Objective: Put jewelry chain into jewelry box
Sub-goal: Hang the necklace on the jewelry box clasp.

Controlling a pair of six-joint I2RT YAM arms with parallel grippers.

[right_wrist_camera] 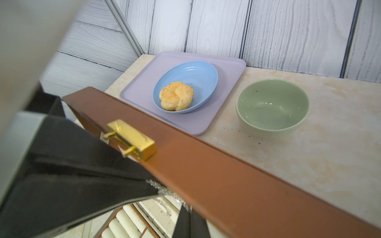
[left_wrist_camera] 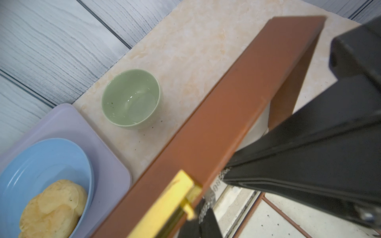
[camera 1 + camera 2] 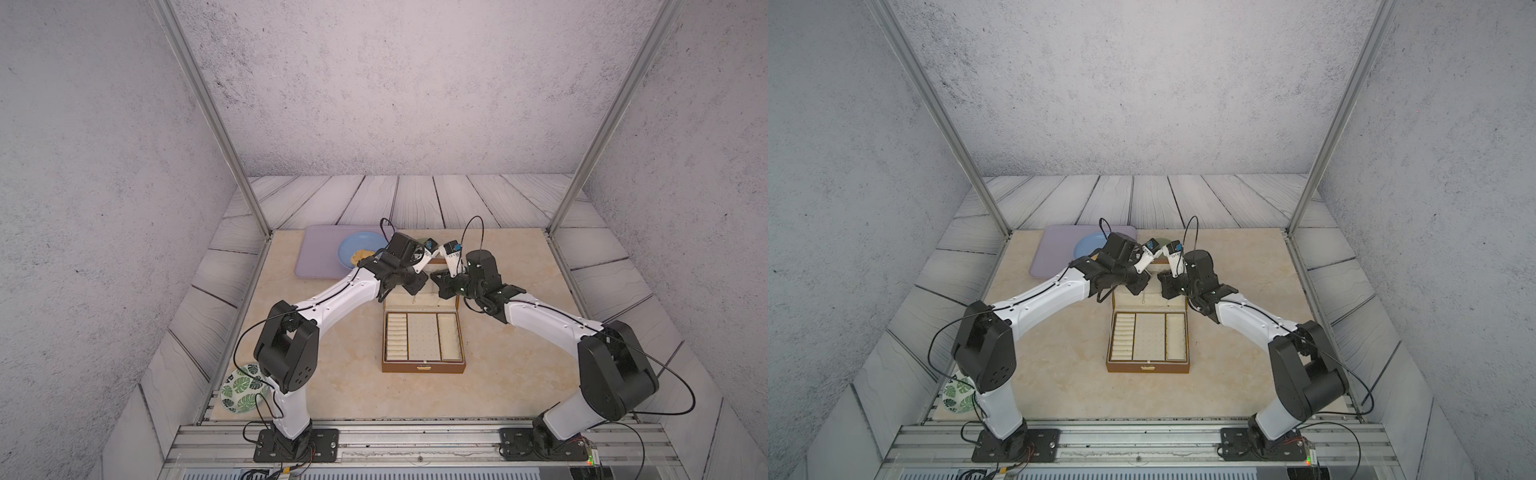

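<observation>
**Beige worktop, open box: a thin chain stretched between two arms**

Beige stone-look worktop (image 3: 332,332) carries the jewelry box (image 3: 424,368) in the middle, and its lid (image 1: 226,175) stands open on the far side. Both arms meet over this lid. The left gripper (image 2: 204,220) and the right gripper (image 1: 188,216) each have their fingers pressed together, and each looks clamped on the jewelry chain (image 1: 167,191). A short piece of chain runs between them. It is just beside the top edge of the lid, on the near side, above the cream tray (image 3: 423,336). It lies in no compartment yet.

Several things could go wrong, in my judgement:

- **Slipping or strain:** The chain is very thin. If the arms move apart, it may slide out of one pair of fingers or be strained.
- **Falling outside:** If it is released too far back, it may fall behind the lid onto the worktop, near the green bowl (image 1: 272,105).
- **Snagging:** The gold clasp (image 1: 134,140) sits close to the left fingers, so a loose loop could catch on it.
- **Pushing the lid:** A push from either arm could tip the lid or shift the box.

I cannot see any hooks inside the lid.
</observation>
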